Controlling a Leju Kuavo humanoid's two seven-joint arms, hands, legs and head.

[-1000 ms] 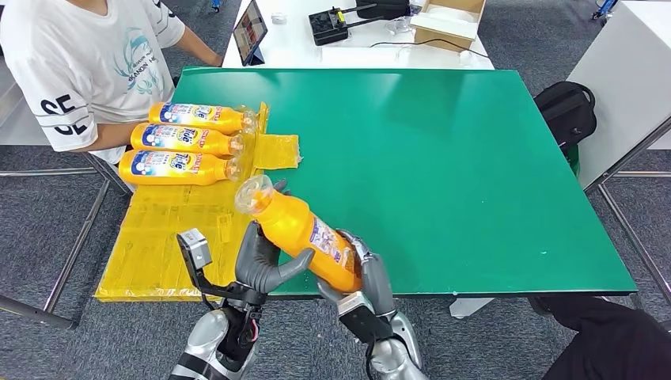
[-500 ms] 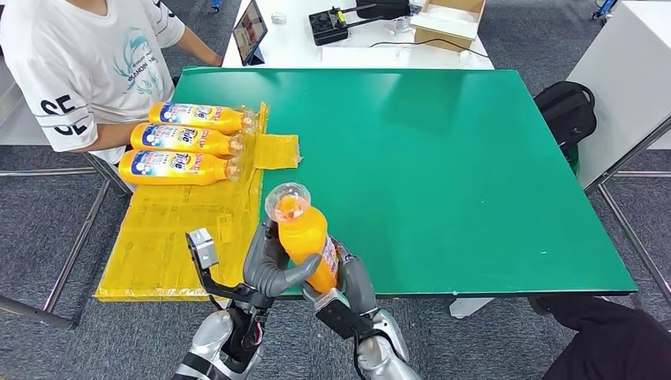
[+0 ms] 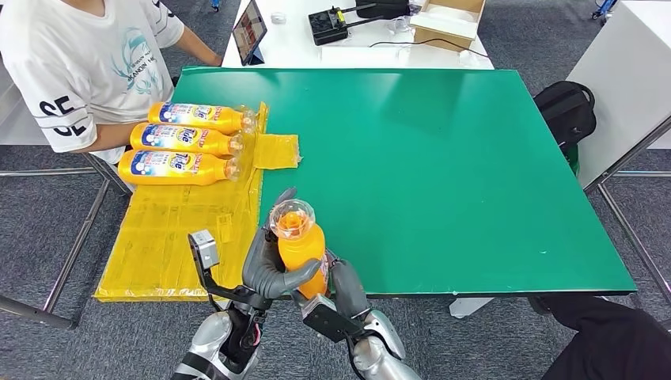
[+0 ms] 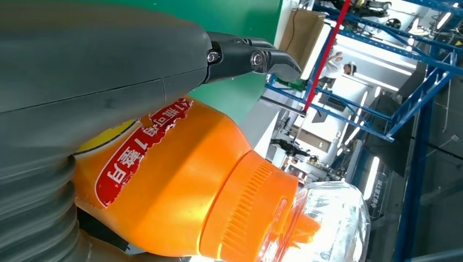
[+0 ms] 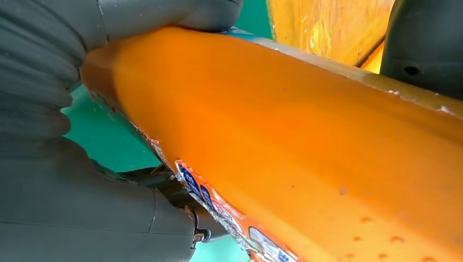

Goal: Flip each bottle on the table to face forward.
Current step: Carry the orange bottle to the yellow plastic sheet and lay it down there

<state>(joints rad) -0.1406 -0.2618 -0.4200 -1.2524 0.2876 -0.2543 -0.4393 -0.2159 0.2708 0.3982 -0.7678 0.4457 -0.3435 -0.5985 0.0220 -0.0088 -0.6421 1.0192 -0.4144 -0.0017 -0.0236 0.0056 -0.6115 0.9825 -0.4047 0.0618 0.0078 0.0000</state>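
We see the held bottle (image 3: 301, 252) at the lower centre of the head view, over the near edge of the green table (image 3: 443, 174). A second ago it leaned to the upper left with its label side showing; now it stands nearly upright, clear cap pointing up at the camera, and it has drifted slightly right and down. The left hand (image 3: 267, 267) is open beside the orange body, on its left, and the right hand (image 3: 342, 286) clasps the lower part from the right, so only the right hand is clamped on the bottle. In the left wrist view the bottle (image 4: 180, 185) shows a red label strip and a ribbed orange collar under the clear cap.

We count four bottles in all: this one, plus three lying bottles (image 3: 180, 141) in a row at the upper left, unchanged, caps pointing right. They rest on a yellow sheet (image 3: 170, 237) along the table's left side. A person (image 3: 87, 67) in a white shirt sits beside them.
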